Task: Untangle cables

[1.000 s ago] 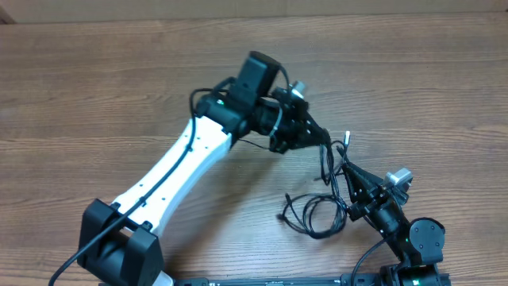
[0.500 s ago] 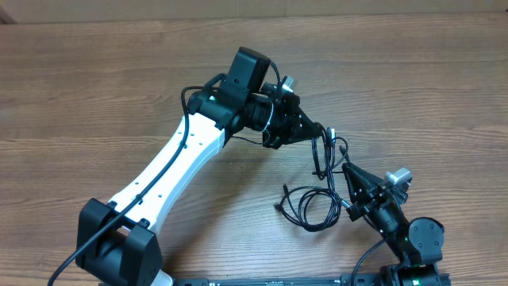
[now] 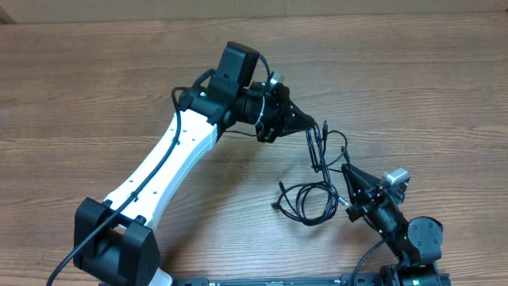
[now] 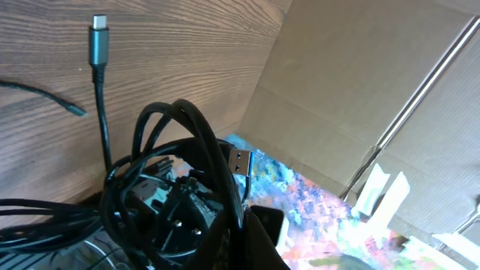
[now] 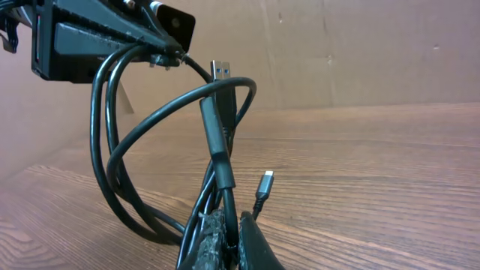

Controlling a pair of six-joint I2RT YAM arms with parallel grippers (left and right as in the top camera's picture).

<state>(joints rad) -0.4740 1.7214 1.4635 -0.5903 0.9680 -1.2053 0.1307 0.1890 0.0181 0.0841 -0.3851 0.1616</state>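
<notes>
Table (image 3: 95,79): brown wood is seen under everything.
Cables (image 3: 317,151): thin black cords are stretched between both tools, and part is left hanging above the table.
Left tool (image 3: 308,127): pressed together on the cables' high end, likely so the tangle can be pulled open.
Right tool (image 3: 346,170): pinched shut on the cables low down, likely so they are held back.
Silver plug (image 5: 220,69): poked out from the bunch.
Room: a brown cardboard wall (image 5: 360,45) is seen behind.

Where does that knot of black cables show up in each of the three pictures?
Overhead: cables right of centre, trailing down to loops near the lower edge.
Left wrist: cables arching at lower centre-left.
Right wrist: cables centre-left, rising from the bottom edge.
Shared landmark: the wooden table beneath them.
</notes>
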